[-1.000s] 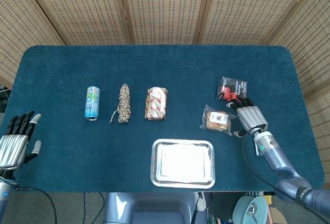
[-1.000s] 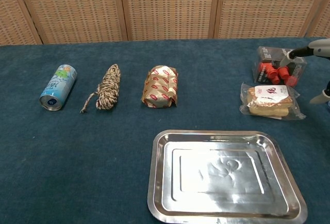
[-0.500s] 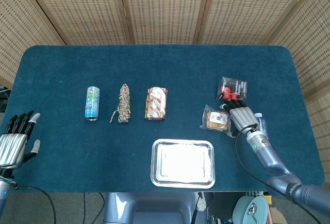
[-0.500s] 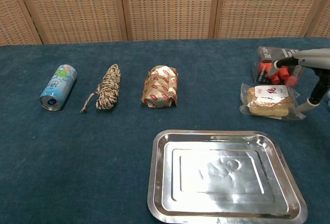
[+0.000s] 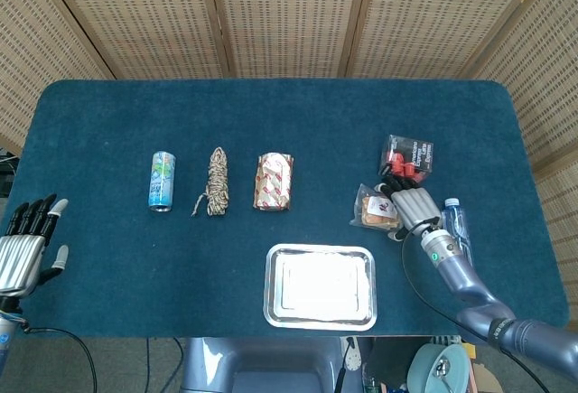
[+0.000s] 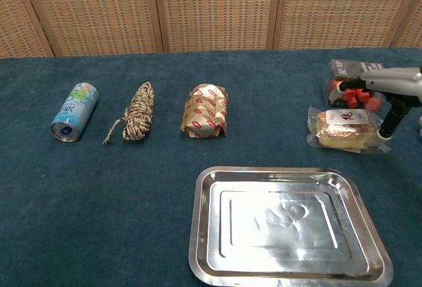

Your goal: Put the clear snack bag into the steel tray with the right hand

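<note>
The clear snack bag (image 5: 372,210) (image 6: 341,130) holds a brown pastry under a white label and lies right of centre on the blue table. My right hand (image 5: 412,205) (image 6: 390,93) hovers over the bag's right end, fingers stretched out above it and thumb reaching down at its right edge; it holds nothing. In front of the bag lies the steel tray (image 5: 271,286) (image 6: 206,234), nothing in it. My left hand (image 5: 24,247) hovers open at the table's left front edge, shown only in the head view.
A blue can (image 5: 162,180), a coil of rope (image 5: 216,182) and a brown wrapped packet (image 5: 274,182) lie in a row at left centre. A black pack with red caps (image 5: 406,154) sits just behind the snack bag. A water bottle (image 5: 456,227) lies right of my right hand.
My right hand has slid left from beside the snack bag to over its right end, uncovering the water bottle. The left hand has barely moved.
</note>
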Robot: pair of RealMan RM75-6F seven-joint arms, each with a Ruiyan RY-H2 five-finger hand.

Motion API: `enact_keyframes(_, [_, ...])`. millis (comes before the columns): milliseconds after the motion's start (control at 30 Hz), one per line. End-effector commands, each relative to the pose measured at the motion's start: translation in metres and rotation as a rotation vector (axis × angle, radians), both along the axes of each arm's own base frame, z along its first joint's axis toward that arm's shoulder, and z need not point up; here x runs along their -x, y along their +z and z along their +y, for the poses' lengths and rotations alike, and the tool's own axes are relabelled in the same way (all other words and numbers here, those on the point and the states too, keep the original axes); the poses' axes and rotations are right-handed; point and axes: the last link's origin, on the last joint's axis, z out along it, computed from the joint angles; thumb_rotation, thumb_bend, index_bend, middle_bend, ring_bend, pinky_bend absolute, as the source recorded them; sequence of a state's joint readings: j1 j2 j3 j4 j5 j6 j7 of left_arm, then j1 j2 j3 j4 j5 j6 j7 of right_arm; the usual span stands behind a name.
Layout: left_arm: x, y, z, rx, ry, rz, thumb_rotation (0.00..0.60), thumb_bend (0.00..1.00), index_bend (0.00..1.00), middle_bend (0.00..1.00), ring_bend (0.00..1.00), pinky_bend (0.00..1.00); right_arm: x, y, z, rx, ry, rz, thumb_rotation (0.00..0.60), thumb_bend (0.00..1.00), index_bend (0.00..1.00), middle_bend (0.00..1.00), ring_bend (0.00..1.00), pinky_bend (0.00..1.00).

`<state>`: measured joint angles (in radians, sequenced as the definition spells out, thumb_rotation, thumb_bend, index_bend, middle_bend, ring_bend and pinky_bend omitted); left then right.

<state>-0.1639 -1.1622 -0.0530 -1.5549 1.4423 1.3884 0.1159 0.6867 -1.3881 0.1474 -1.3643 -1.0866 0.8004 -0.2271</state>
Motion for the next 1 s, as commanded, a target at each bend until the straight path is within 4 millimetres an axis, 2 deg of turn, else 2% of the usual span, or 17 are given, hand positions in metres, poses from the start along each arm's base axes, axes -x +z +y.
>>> enact_keyframes(33, [0.001, 0.0, 0.0, -0.001, 0.002, -0.001, 0.6, 0.5, 0.03, 0.0, 0.0, 0.0, 0.0, -0.002, 0.0, 0.004, 0.006, -0.004, 0.6, 0.16, 0.15, 0.1, 0.04, 0.18])
enact_keyframes(267, [0.003, 0.002, -0.001, -0.006, 0.007, -0.002, 0.6, 0.5, 0.03, 0.0, 0.0, 0.0, 0.004, -0.008, -0.002, -0.002, 0.007, -0.018, 0.6, 0.16, 0.15, 0.14, 0.07, 0.21])
enact_keyframes(567, [0.005, 0.005, -0.004, -0.017, 0.018, -0.001, 0.6, 0.5, 0.03, 0.0, 0.0, 0.0, 0.013, -0.018, -0.004, -0.02, 0.001, -0.029, 0.6, 0.16, 0.26, 0.23, 0.13, 0.26])
enact_keyframes(833, [0.006, 0.006, -0.005, -0.019, 0.019, 0.0, 0.6, 0.5, 0.03, 0.0, 0.0, 0.0, 0.016, -0.019, -0.003, -0.013, 0.02, -0.022, 0.6, 0.16, 0.43, 0.38, 0.28, 0.41])
enact_keyframes(1000, [0.005, 0.005, -0.006, -0.019, 0.015, 0.0, 0.6, 0.5, 0.03, 0.0, 0.0, 0.0, 0.015, -0.014, 0.001, -0.001, 0.035, -0.013, 0.6, 0.16, 0.46, 0.44, 0.34, 0.47])
